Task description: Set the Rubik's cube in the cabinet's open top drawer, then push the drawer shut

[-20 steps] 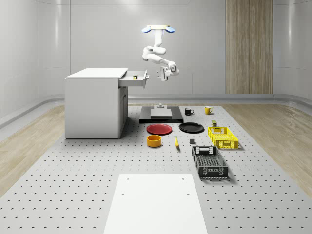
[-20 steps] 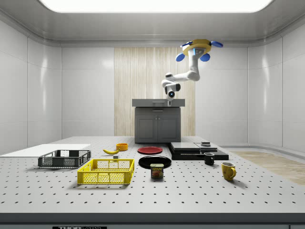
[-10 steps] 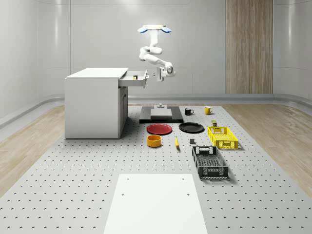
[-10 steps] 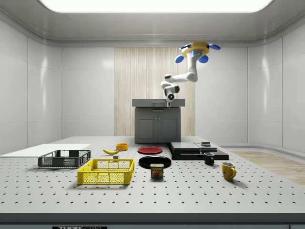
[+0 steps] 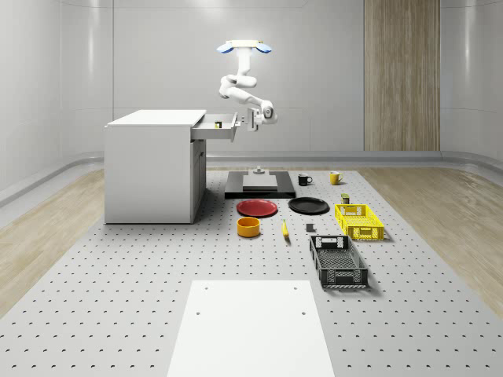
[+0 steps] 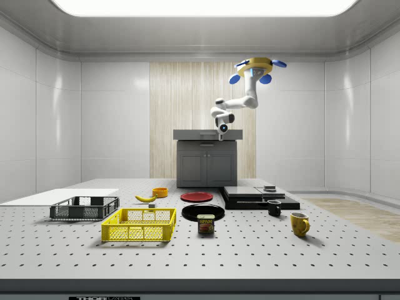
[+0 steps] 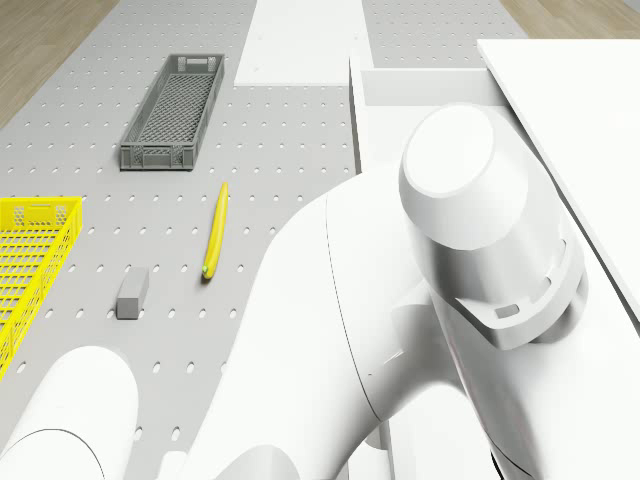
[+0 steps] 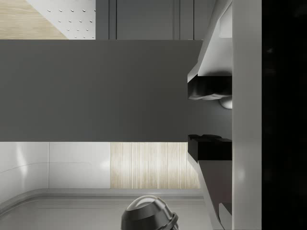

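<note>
The white cabinet [image 5: 153, 169] stands at the whole-scene view's left with its top drawer [image 5: 222, 129] pulled out. A small dark and yellow Rubik's cube [image 5: 218, 122] lies inside the drawer. The drone [image 5: 244, 47] hovers above and just beyond the drawer's front. Its arm bends down, and the gripper [image 5: 253, 118] hangs level with the drawer front, close beside it. In the wrist view the gripper [image 8: 208, 117] faces the grey drawer front [image 8: 96, 91], with its fingers [image 8: 206, 88] apart and nothing between them. In the side view the gripper [image 6: 223, 128] hangs in front of the cabinet [image 6: 207, 159].
On the floor in front of the cabinet lie a black platform [image 5: 259, 185], a red plate [image 5: 257, 208], a black plate [image 5: 308, 206], an orange bowl [image 5: 249, 227], a banana [image 5: 284, 229], a yellow crate [image 5: 359, 221] and a grey crate [image 5: 338, 261]. A white board [image 5: 251, 326] lies nearest.
The drone and arm have shifted toward the whole-scene view's left, which brought the gripper closer to the drawer front. The drawer and cube have not moved.
</note>
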Motion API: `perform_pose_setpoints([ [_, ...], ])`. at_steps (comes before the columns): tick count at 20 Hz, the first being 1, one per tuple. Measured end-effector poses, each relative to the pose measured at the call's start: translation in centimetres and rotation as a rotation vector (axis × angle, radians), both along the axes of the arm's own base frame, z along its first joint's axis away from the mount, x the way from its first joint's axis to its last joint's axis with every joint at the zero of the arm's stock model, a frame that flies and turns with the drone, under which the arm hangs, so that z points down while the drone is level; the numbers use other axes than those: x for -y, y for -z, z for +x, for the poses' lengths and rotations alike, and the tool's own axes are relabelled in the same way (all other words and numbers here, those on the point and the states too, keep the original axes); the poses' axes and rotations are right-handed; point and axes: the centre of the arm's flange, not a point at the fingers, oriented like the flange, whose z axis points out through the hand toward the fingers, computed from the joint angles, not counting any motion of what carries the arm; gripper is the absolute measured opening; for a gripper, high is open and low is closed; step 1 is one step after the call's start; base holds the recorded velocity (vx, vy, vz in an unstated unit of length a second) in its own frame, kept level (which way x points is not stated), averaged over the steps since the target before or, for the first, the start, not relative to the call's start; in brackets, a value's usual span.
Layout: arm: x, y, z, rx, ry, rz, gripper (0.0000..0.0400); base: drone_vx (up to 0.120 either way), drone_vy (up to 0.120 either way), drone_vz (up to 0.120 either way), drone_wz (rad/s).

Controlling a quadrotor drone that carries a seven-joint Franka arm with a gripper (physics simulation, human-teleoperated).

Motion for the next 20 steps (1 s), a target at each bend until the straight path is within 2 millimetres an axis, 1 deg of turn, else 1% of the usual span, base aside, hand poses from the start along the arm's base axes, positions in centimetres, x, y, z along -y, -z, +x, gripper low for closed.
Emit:
perform_pose_setpoints([
  [6, -2.6, 0.0, 0.0, 0.000, 0.000, -0.001, 0.0105, 0.000, 0.000, 0.000, 0.000],
  [16, -7.8, -0.1, 0.0, -0.001, 0.000, -0.002, 0.0105, 0.000, 0.000, 0.000, 0.000],
  [18, -9.5, 0.4, 1.4, 0.036, 0.002, 0.000, 0.0095, 0.000, 0.000, 0.000, 0.000],
  [20, -10.5, 0.3, 1.1, 0.026, 0.002, 0.000, 0.0099, 0.000, 0.000, 0.000, 0.000],
])
